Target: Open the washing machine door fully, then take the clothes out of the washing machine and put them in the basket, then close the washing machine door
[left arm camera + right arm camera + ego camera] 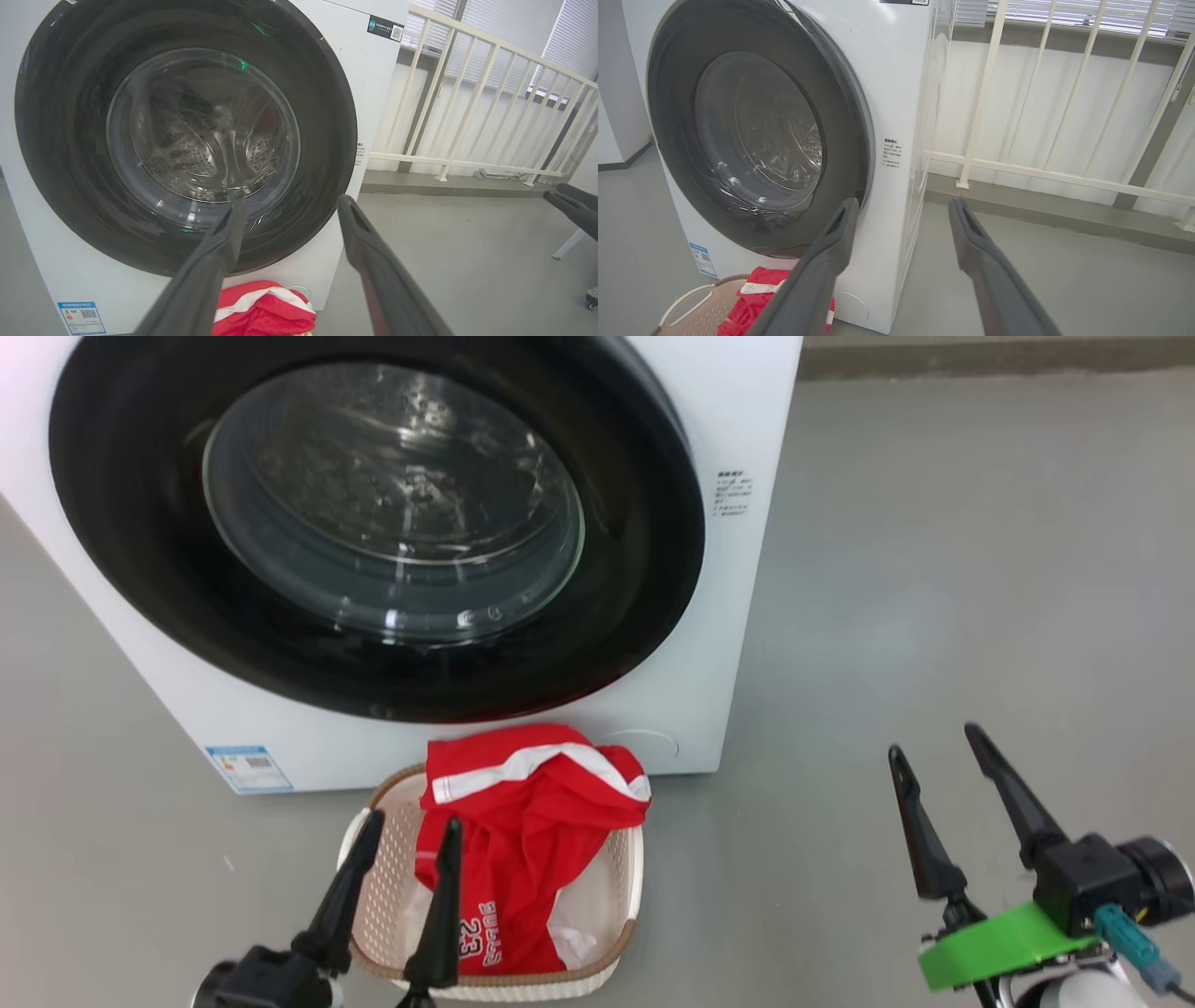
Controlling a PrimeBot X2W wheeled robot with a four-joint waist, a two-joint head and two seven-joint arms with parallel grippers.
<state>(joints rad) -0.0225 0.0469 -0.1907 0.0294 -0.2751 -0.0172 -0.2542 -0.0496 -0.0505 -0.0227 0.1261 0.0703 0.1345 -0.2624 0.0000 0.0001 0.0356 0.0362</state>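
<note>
With the clothes (532, 831) in the basket (392, 896) and the washing machine door (373, 523) seemingly shut, I'd just confirm the latch, my left hand (413, 819) and right hand (933, 739) gaping empty.

Quantity: one white front-loading washing machine (738, 411); one round black-framed glass door (121, 523); one cream perforated plastic basket (602, 905); one heap of red white-striped clothes (532, 821), garment count indeterminate; two dark two-fingered units: left gripper (414, 818), right gripper (934, 738).
</note>
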